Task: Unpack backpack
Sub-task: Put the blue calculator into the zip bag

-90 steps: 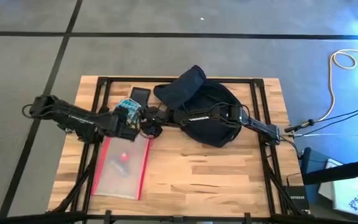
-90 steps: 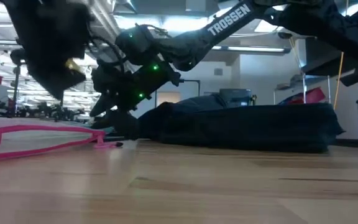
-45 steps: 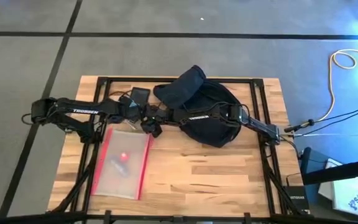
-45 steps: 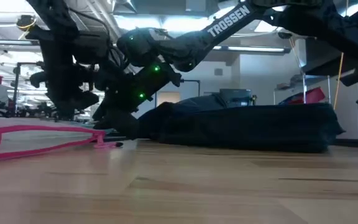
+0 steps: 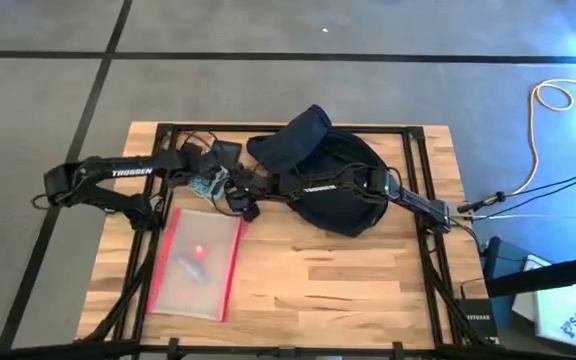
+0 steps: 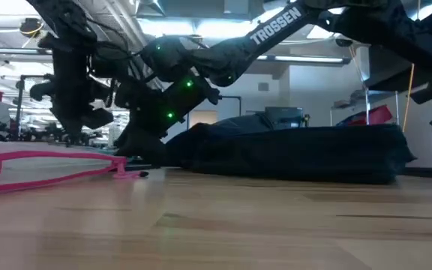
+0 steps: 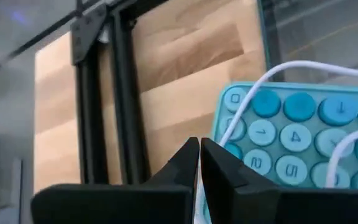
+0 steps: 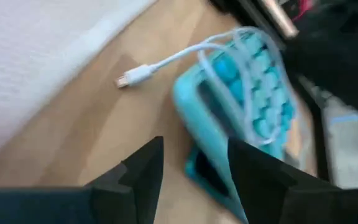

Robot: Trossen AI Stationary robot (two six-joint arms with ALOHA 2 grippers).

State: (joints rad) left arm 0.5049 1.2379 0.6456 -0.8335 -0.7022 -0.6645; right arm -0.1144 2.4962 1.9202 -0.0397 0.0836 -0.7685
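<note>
Left pincer (image 7: pixel 199 163) now farther back with teal keypad (image 7: pixel 294 140), fingers shut; right pincer (image 8: pixel 191 168) open, TROSSEN-lettered arms.

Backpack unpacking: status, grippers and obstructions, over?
Left gripper shut on white cable of teal keypad. Right gripper open beside it. Backpack flat; pouch nearby.

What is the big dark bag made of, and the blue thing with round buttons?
The large dark navy backpack looks like soft matte fabric: it slumps and folds. The small teal keypad with round keys looks like smooth, slightly glossy plastic, with a white cable probably rubbery-coated.
</note>
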